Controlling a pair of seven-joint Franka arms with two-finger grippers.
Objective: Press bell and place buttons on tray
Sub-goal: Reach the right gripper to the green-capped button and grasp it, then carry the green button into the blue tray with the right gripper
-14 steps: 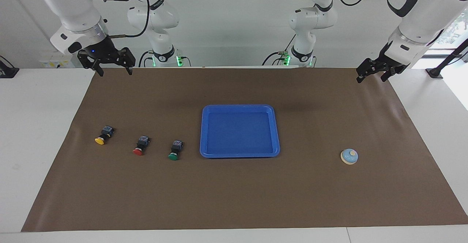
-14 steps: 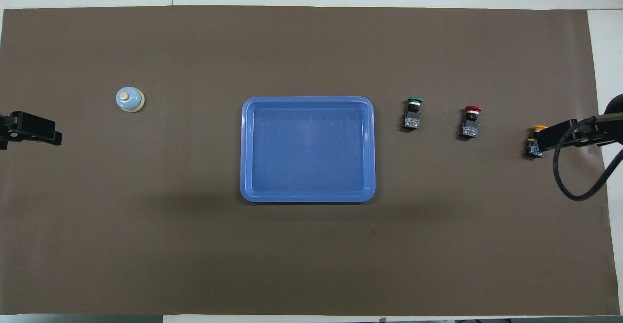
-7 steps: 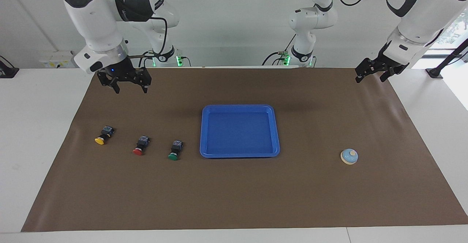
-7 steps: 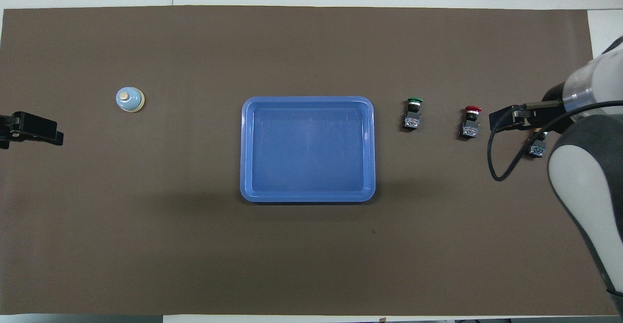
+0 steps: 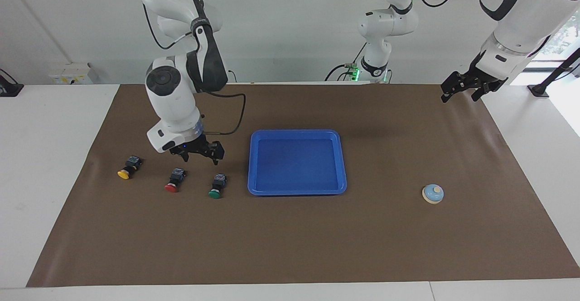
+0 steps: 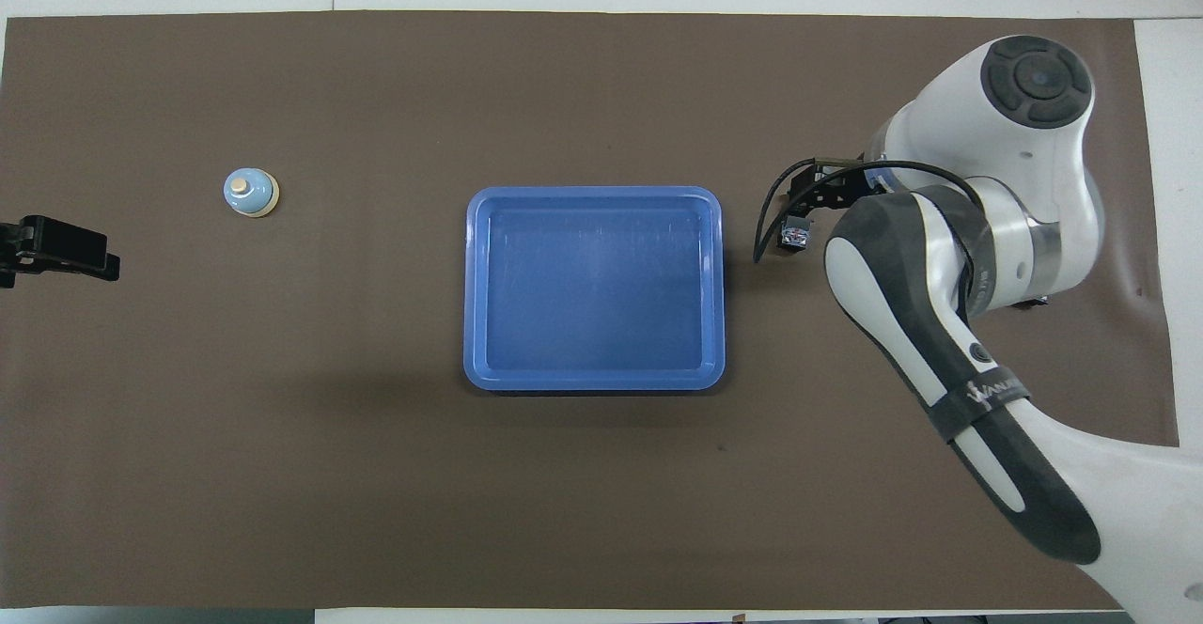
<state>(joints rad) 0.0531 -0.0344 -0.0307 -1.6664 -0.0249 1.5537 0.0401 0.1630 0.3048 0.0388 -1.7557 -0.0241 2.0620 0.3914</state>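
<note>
Starting nearest the robots: the left claw [image 5: 464, 93] hangs open and empty over the counter's edge at the left arm's end. That arm waits, well apart from everything.

Next out, the right claw [image 5: 201, 153] is open, nothing in it, hovering low over the brown mat [image 5: 290, 246], above the strip just robot-side of the red button [image 5: 174, 180] and green button [image 5: 217, 186], between the two. In the overhead view the arm covers the red and yellow ones; only the green body peeks out.

Beside it is the tray [image 5: 343, 165], empty, mid-counter, its rim just beside the green button.

Farther out sit the three buttons in a row toward the right arm's end, each lying on its side with the cap pointing away from the robots: the yellow button [image 5: 128, 167], then red, then green closest to the tray. The bell [image 5: 433, 193] sits alone toward the left arm's end, untouched.

Step in hand, as I judge it: the right claw going for a button, likely green or red.

To do it well:
- commit to one button and centre over its black block, not the round cap
- line the fingers across the block's flat sides
- come straight down with the claw kept wide, so the neighbour isn't bumped
- close only once the fingers straddle the body
- lift clear of the tray rim before carrying it over

Risk: the cap is round and may slip or roll if pinched there.
</note>
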